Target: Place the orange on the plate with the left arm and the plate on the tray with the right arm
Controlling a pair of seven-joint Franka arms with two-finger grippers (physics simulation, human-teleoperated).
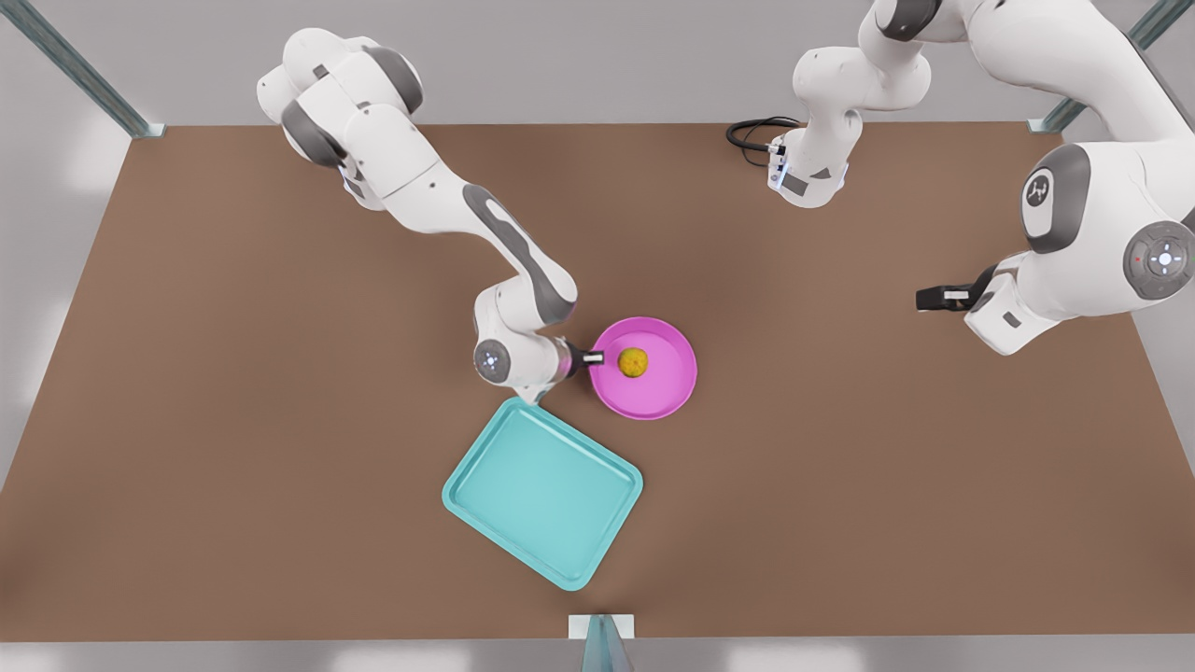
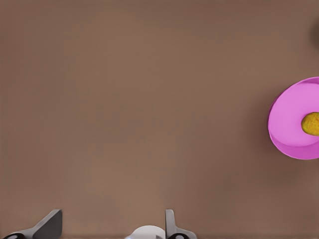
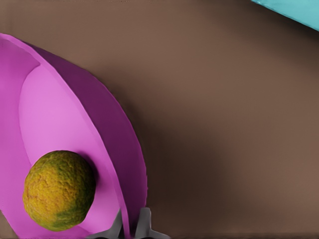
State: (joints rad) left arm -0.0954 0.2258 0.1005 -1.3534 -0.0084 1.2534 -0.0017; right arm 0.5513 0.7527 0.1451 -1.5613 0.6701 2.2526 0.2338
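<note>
The orange (image 1: pixel 633 362) lies inside the pink plate (image 1: pixel 663 373) near the middle of the brown table. In the front view, my right gripper (image 1: pixel 590 357) comes in from the left and is shut on the plate's rim. The right wrist view shows its two fingers (image 3: pixel 144 224) pinching the rim of the plate (image 3: pixel 55 114), with the orange (image 3: pixel 60 190) close by. The teal tray (image 1: pixel 541 490) lies empty just in front of the plate, apart from it. My left gripper (image 1: pixel 934 299) waits open at the front view's right, well away from the plate (image 2: pixel 286 124) and the orange (image 2: pixel 311 123).
A corner of the tray (image 3: pixel 294 10) shows in the right wrist view. A black cable (image 1: pixel 758 131) loops at the back by the arm's base. Metal frame posts stand at the table's corners, and one post (image 1: pixel 602 639) stands at the front edge.
</note>
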